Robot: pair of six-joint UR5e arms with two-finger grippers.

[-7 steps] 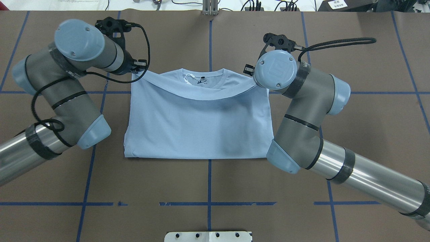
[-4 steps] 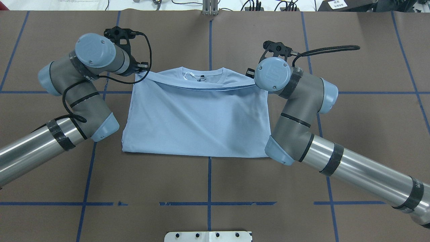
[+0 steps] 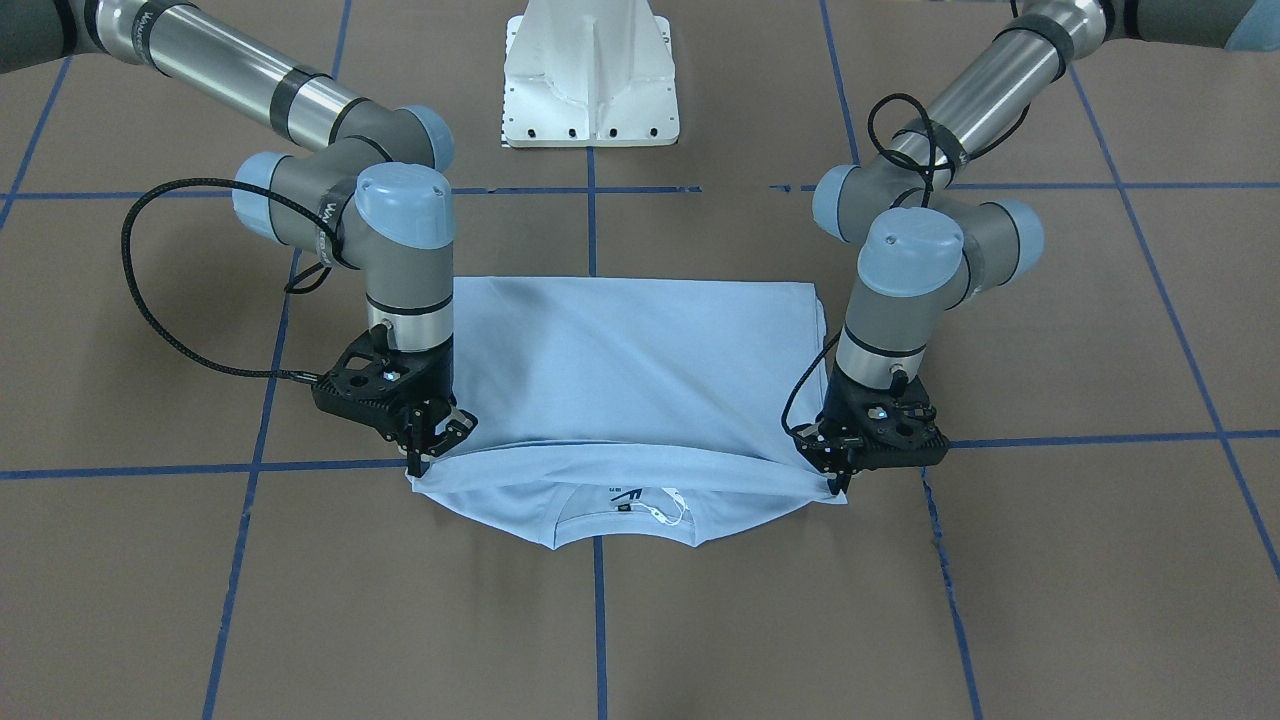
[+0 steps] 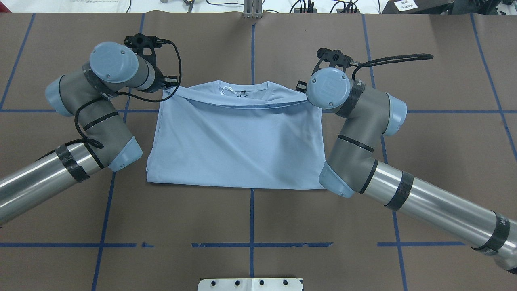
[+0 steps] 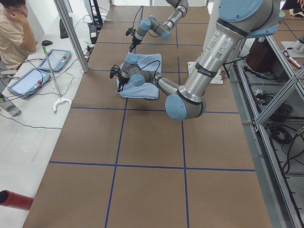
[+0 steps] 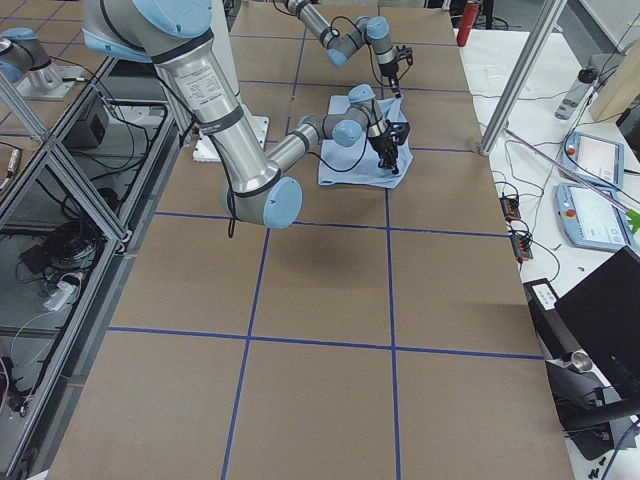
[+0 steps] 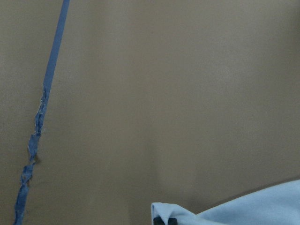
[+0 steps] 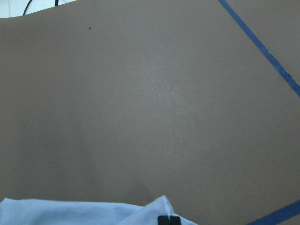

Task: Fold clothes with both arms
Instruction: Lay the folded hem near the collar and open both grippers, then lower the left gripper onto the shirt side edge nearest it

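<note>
The light blue T-shirt point(image 4: 238, 141) lies folded on the brown table, collar and white tag point(image 4: 228, 91) at the far side. Its lower edge is doubled over and held just short of the collar. My left gripper point(image 4: 169, 85) is shut on the left corner of that edge; in the front-facing view this gripper point(image 3: 838, 482) is on the right. My right gripper point(image 3: 418, 462) is shut on the other corner, partly hidden under its wrist in the overhead view point(image 4: 301, 87). Both wrist views show a cloth corner point(image 7: 234, 211) point(image 8: 93, 211) at the fingertips. The chest print is hidden.
The white pedestal base point(image 3: 590, 70) stands at the robot's side of the table. Blue tape lines point(image 4: 251, 48) cross the brown surface. An operator point(image 5: 14, 28) sits beyond the far edge with tablets point(image 5: 54, 59) and cables nearby.
Both arms carried the shirt's held edge away from the robot toward the collar and lowered it, flattening the sagging fold. In the last half second almost nothing moved.
</note>
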